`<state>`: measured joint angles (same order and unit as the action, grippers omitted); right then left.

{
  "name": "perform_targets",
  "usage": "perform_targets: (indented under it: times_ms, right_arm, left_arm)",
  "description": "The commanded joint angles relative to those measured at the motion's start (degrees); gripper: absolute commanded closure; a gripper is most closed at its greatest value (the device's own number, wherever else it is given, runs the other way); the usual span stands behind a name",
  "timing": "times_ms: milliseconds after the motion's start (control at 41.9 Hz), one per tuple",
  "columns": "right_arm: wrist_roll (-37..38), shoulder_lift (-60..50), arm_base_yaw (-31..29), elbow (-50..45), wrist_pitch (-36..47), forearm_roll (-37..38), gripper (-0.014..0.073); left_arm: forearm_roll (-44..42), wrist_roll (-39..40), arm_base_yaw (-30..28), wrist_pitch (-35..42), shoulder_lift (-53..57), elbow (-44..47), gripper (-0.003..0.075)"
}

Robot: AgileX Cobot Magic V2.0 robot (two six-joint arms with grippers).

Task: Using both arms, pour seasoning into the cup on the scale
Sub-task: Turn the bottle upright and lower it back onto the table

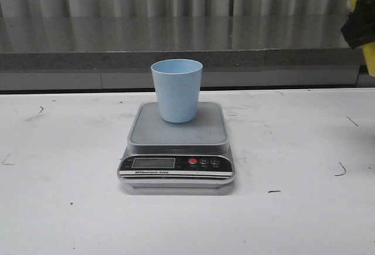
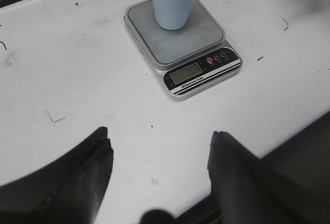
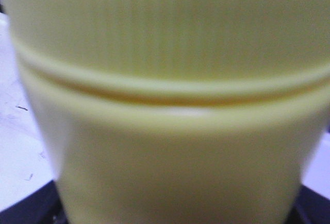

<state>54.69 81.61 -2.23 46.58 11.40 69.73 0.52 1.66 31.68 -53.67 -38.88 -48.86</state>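
Here, seasoning bottle [image 3: 170,105] filling right end effector [image 1: 358,26] view, cup [image 1: 176,89] on scale [image 1: 176,143].

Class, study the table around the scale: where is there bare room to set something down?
Bare tabletop lies left of the scale, in front of it toward the near edge, and to its right. The middle is taken: the cup stands on the scale's platform. The yellow bottle hangs at the far right.

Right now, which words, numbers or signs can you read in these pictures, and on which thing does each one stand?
"Electronic Scale": printed on the white strip under the display of the scale; the small mark before it is unreadable.
"M": on a round button right of the red one.
The LCD shows no digits; the other button signs are too small.
The cup and the yellow bottle show no text.
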Motion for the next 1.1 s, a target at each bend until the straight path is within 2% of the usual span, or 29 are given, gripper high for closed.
perform_targets:
  times_ms: [0, 143, 286, 334, 429, 620, 763, 1073]
  right_arm:
    - [-1.6, -2.7, -3.5, -0.1, 10.6, -3.5, 0.0295]
    - [-13.2, -2.3, -4.1, -3.2, 16.3, -11.2, 0.0295]
    - [-28.7, 0.7, -4.1, -6.8, 24.5, -25.7, 0.0295]
    - [-31.8, 2.0, -4.1, -7.7, 27.9, -29.5, 0.0295]
    - [-33.9, 5.5, -4.1, -8.6, 33.6, -33.9, 0.0295]
    - [-35.9, 13.0, -4.1, -8.3, 43.2, -35.8, 0.0295]
    - [-42.2, 18.6, -4.1, -6.7, 48.8, -38.8, 0.0295]
    - [-43.4, 26.2, -4.1, -2.0, 51.6, -44.1, 0.0295]
  left_arm:
    - [0.5, 0.2, 0.4, 3.9, -0.1, -1.6, 0.0311]
    - [0.5, 0.2, 0.4, 3.9, -0.1, -1.6, 0.0311]
    - [0.5, 0.2, 0.4, 3.9, -0.1, -1.6, 0.0311]
    - [0.5, 0.2, 0.4, 3.9, -0.1, -1.6, 0.0311]
    - [0.5, 0.2, 0.4, 3.9, -0.1, -1.6, 0.0311]
    - [0.5, 0.2, 0.4, 3.9, -0.1, -1.6, 0.0311]
    - [0.5, 0.2, 0.4, 3.9, -0.1, -1.6, 0.0311]
    - [0.5, 0.2, 0.4, 3.9, -0.1, -1.6, 0.0311]
